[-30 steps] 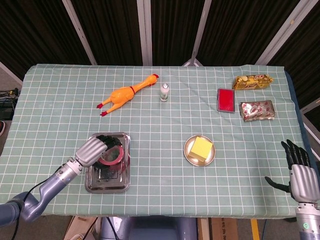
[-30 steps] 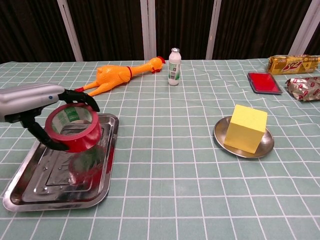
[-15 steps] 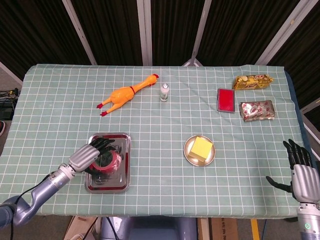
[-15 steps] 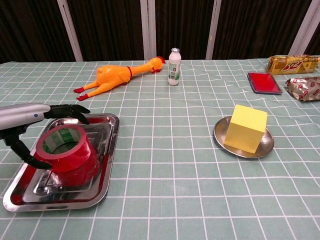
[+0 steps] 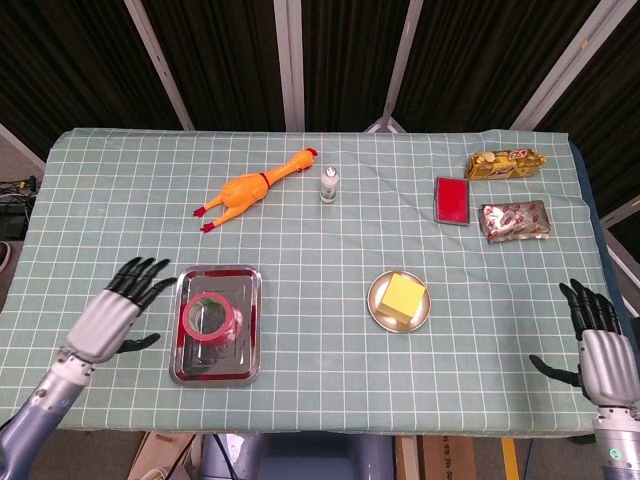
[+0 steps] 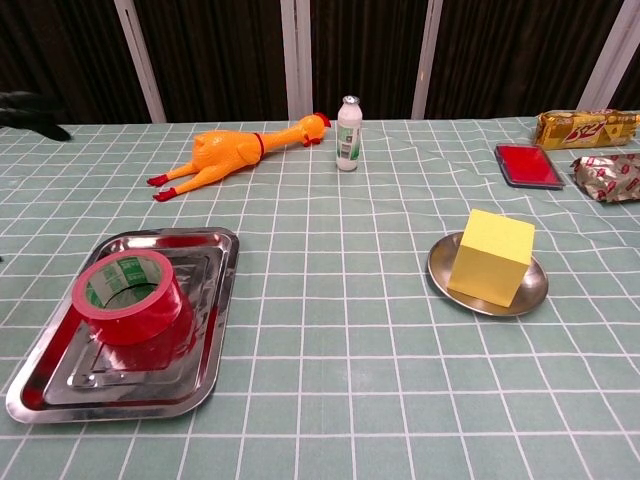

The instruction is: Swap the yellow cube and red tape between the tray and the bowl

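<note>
The red tape [image 5: 211, 319] [image 6: 131, 298] lies flat in the steel tray [image 5: 243, 356] [image 6: 205, 375] at the front left. The yellow cube [image 5: 403, 297] [image 6: 490, 256] sits in the small metal bowl [image 5: 378, 312] [image 6: 533, 295] right of centre. My left hand [image 5: 118, 311] hovers left of the tray with its fingers spread, holding nothing; in the chest view only its dark fingertips [image 6: 30, 108] show at the left edge. My right hand [image 5: 598, 347] stays at the front right corner, fingers spread and empty.
A rubber chicken [image 5: 254, 186] [image 6: 235, 150] and a small white bottle [image 5: 328, 184] [image 6: 347, 120] lie behind the tray. A red flat box [image 5: 451, 200] [image 6: 527, 165] and two foil snack packs [image 5: 514, 221] [image 5: 506, 162] sit at the back right.
My left hand set the red tape down in the tray, let go, and drew back to the left with fingers spread. The right hand barely moved.
</note>
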{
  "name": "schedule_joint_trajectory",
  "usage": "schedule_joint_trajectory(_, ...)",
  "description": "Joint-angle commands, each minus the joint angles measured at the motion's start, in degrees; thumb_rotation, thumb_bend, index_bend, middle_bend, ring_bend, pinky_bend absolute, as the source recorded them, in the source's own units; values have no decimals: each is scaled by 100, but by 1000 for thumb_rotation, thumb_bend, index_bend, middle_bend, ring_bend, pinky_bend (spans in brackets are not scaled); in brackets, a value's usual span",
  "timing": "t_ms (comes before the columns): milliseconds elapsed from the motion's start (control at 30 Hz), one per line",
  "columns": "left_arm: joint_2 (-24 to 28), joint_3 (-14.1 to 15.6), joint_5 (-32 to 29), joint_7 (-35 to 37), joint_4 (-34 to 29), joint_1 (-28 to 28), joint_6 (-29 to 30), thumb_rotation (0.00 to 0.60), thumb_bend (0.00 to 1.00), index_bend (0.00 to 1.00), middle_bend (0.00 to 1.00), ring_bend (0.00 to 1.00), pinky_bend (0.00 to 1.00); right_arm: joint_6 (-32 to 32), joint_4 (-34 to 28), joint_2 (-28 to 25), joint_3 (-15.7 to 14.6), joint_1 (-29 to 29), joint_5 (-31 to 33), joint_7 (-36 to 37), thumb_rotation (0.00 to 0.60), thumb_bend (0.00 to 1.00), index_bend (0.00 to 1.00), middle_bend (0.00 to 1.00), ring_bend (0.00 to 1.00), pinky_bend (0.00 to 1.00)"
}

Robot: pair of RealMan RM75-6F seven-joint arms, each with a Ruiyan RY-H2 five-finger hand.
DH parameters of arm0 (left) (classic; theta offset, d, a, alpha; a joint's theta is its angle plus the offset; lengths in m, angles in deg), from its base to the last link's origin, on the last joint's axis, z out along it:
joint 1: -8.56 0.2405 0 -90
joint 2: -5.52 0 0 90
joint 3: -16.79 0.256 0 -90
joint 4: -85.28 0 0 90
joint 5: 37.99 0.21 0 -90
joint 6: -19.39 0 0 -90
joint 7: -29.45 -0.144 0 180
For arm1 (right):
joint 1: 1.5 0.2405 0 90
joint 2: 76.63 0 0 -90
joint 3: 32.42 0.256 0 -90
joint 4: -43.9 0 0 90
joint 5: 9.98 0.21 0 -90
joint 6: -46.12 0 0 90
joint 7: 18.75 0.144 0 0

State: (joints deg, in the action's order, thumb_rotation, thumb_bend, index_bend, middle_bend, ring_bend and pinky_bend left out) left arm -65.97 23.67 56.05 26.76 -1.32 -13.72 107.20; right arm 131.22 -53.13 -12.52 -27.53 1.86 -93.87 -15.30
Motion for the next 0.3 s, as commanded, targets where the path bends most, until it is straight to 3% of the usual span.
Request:
schedule_joint_trajectory(33,202,-47,-524,29,-122,934,834,600,58,178,0,0,0,28,150,143,-124,82,-384,-308,600,0,8,0,15,0)
schedule_joint_trajectory(300,346,-133,-501,29,-174,1266,1041,600,60,178,0,0,0,48,525,464,-265,244,-960,-937,600,0,12,0,6,0)
